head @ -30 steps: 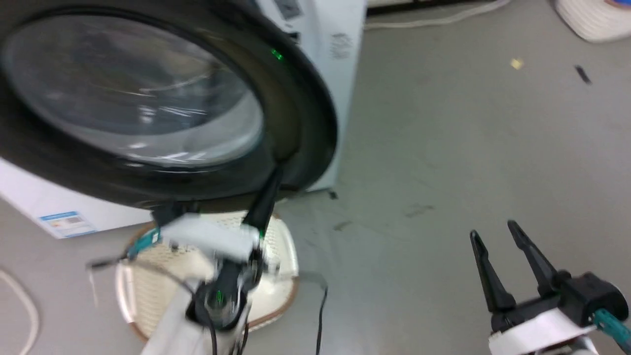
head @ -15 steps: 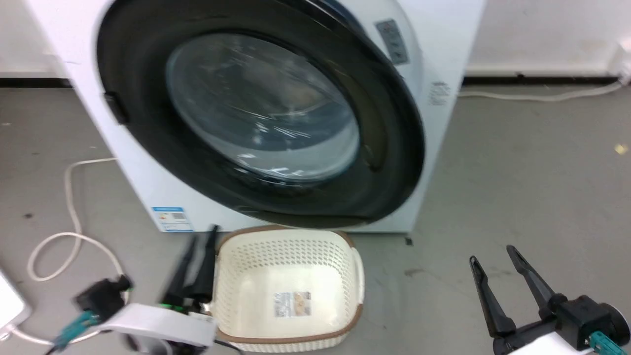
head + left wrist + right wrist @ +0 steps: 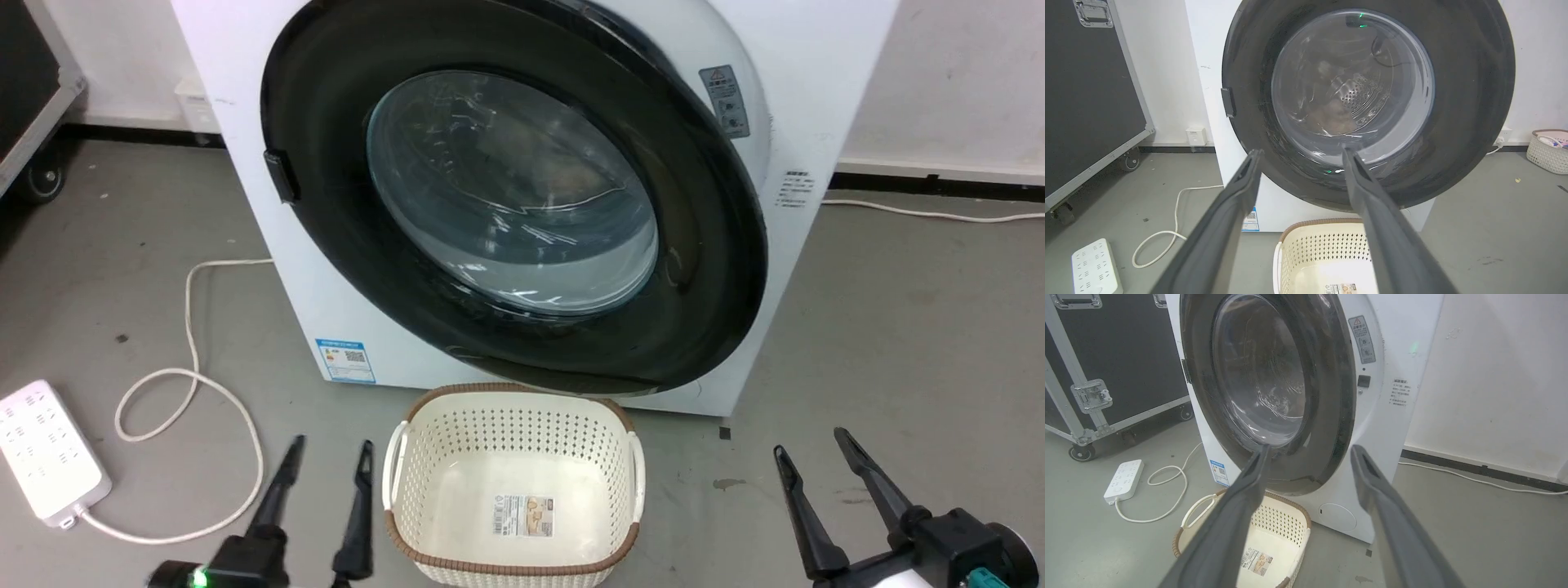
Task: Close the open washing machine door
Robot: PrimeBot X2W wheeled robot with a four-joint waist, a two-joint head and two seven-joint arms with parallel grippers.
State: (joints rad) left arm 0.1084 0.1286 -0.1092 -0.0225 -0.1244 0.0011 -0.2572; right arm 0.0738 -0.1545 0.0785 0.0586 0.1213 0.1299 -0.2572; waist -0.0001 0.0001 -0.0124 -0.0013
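**Head, left wrist and right wrist views.** We see the washing machine door standing ajar at the front of the white washing machine. Its wide black rim covers most of that front, and its clear glass bowl bulges at the centre. As far as we can see, the rim stands off the cabinet on the right side; the latch has not caught. A small dark tab sits on the rim's left edge. Through the glass, in the left wrist view, we make out the perforated steel drum.

The left gripper hangs at the near left, just beside the laundry basket. Its two dark fingers are spread, hold nothing and point toward the machine, apart from the door. The right gripper hangs at the near right over the grey floor, well apart from the door. Its fingers are likewise parted and empty.

The basket is cream, perforated and brown-rimmed. It stands on the floor just in front of the machine, below the door and between the two grippers. A paper label lies on its bottom.

At the near left a white power strip lies on the floor, and its cable loops toward the machine. At the far left stands a black flight case on castors.
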